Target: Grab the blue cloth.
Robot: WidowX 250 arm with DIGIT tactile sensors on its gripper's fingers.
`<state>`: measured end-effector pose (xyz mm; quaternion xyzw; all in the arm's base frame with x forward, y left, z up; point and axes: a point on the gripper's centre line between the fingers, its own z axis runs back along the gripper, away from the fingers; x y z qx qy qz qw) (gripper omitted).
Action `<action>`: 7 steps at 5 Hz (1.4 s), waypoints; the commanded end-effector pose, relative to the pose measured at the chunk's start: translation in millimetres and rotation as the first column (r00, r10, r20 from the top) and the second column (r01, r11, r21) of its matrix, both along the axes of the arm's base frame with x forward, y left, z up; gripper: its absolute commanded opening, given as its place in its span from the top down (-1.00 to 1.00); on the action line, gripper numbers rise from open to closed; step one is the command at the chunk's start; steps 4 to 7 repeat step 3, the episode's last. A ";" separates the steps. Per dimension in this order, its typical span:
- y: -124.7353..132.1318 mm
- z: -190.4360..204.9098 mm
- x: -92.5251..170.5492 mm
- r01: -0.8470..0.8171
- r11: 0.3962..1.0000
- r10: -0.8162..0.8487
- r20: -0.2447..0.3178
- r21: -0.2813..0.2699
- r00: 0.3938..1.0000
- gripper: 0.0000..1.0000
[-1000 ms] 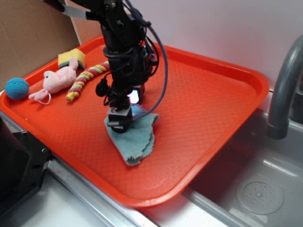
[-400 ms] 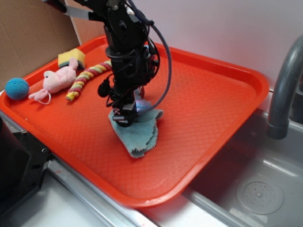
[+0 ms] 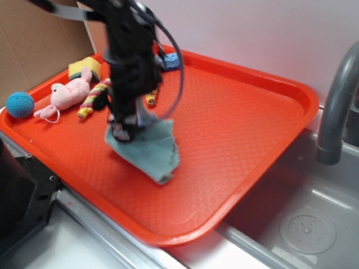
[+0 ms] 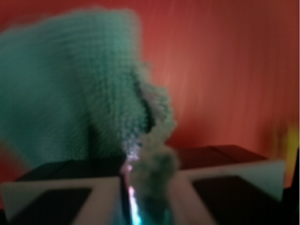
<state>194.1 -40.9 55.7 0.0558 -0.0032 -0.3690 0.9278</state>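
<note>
We found the end effector (image 3: 122,133) clamped on a bunched fold of the blue cloth (image 3: 150,152), which hung limp and light.

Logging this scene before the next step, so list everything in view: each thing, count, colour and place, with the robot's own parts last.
blue cloth: one, pale teal-blue, pinched at its upper corner by the fingers, rest hanging down over the tray's left half
tray: one, orange-red, on the counter beside the sink
crocheted ball: one, blue, at the tray's far-left corner
plush toy: one, pink, right of the ball
sponge: one, yellow and green, behind the plush
braided rope: one, pink, yellow and green, partly behind the arm
small blue item: one, at the back rim, too blurred to identify
faucet: one, grey, right edge
sink: one, metal, lower right
cardboard: brown, upper left
gripper: one, black, closed on the cloth
</note>
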 end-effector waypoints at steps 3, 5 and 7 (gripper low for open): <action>0.5 179.9 -56.2 -0.787 0.605 0.792 -0.002 -0.117 0.610 1.00; 0.5 179.9 -56.2 -0.787 0.605 0.792 -0.002 -0.117 0.610 1.00; 0.5 179.9 -56.2 -0.787 0.605 0.792 -0.002 -0.117 0.610 1.00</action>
